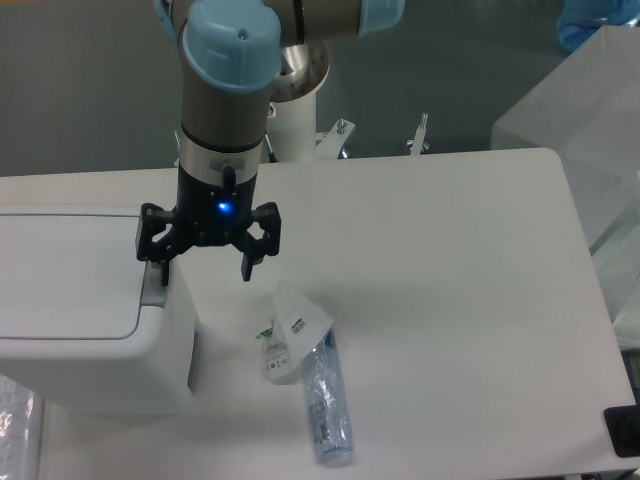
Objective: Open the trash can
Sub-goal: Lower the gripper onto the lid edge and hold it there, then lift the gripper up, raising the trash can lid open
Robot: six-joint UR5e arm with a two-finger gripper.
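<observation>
The trash can (80, 350) is a large white boxy bin at the left edge of the table, with its flat lid (65, 275) down and a grey push tab (153, 288) on its right side. My gripper (205, 268) hangs open just right of the bin's top right corner. Its left finger (160, 262) is right above the grey tab, its right finger (247, 266) is over the table. Whether the left finger touches the tab I cannot tell. The gripper holds nothing.
A crumpled clear plastic bottle (325, 400) with a white label wrapper (290, 335) lies on the white table (450, 300) right of the bin. A translucent covered box (590, 140) stands at the far right. A black object (625, 430) sits at the table's lower right corner.
</observation>
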